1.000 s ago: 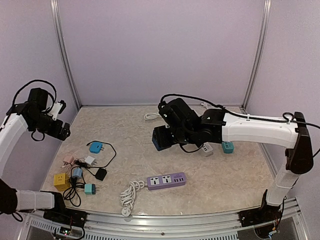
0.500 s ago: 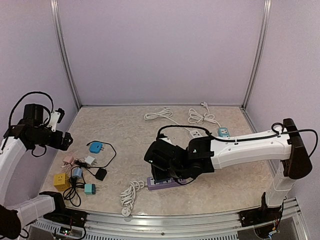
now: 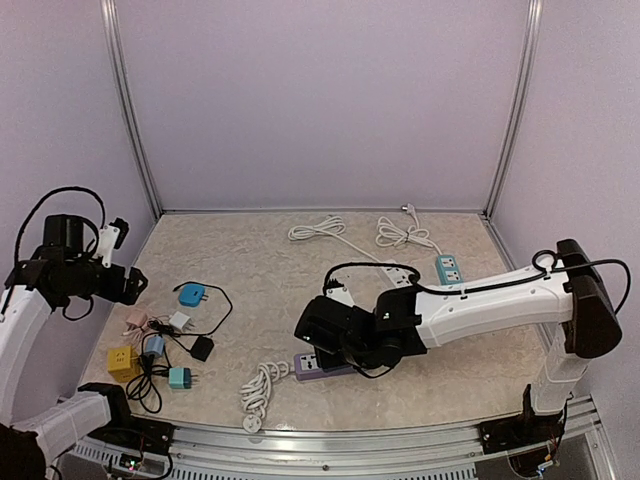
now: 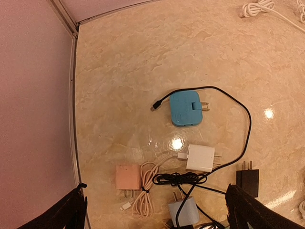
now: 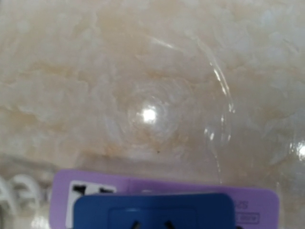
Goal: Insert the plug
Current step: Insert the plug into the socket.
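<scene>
One marbled table (image 3: 470, 370) carries everything. The right arm (image 3: 480, 305) stretches leftward across it. Its right gripper (image 3: 322, 340) sits low over the purple power strip (image 5: 62, 183) near the front edge, clamped on the blue adapter plug (image 5: 152, 210). In the wrist view the plug's body overlaps the strip beside a socket, but whether its pins are seated cannot be told. The left gripper (image 4: 155, 214) hangs spread wide, holding nothing, above small chargers at the table's left. These are a teal charger (image 4: 185, 108), a white charger (image 4: 200, 158), a pink charger (image 4: 127, 177) and a black plug (image 4: 247, 177), among thin cables (image 4: 245, 138).
</scene>
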Robot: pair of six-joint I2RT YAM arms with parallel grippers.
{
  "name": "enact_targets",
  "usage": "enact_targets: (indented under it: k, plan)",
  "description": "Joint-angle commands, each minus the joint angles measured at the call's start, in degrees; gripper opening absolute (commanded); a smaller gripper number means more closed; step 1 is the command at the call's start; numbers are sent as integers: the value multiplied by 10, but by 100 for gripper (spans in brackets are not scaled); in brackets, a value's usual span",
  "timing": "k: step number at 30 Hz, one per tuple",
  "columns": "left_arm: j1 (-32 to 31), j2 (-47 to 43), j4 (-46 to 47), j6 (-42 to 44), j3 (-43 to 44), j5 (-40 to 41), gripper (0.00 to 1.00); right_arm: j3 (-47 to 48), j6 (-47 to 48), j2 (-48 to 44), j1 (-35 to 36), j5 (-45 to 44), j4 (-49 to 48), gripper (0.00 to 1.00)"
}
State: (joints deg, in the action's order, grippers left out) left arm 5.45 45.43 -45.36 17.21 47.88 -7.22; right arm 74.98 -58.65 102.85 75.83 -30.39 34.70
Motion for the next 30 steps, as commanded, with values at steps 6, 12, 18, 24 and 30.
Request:
enact_targets:
  k: [6, 12, 18, 24, 30]
  plan:
    - [4, -5, 15, 9, -7, -18, 99, -18, 2, 11, -6, -9, -27, 0]
    - [4, -7, 17, 12, -8, -23, 99, -34, 18, 12, -11, -14, -42, 0]
    - [4, -7, 19, 12, -9, -29, 99, -11, 60, 12, -22, -14, -5, 0]
    - [4, -13, 21, 13, -11, -31, 99, -20, 48, 9, -21, 23, 9, 0]
    - [5, -16, 21, 14, -13, -28, 99, -38, 54, 41, -23, 30, 5, 0]
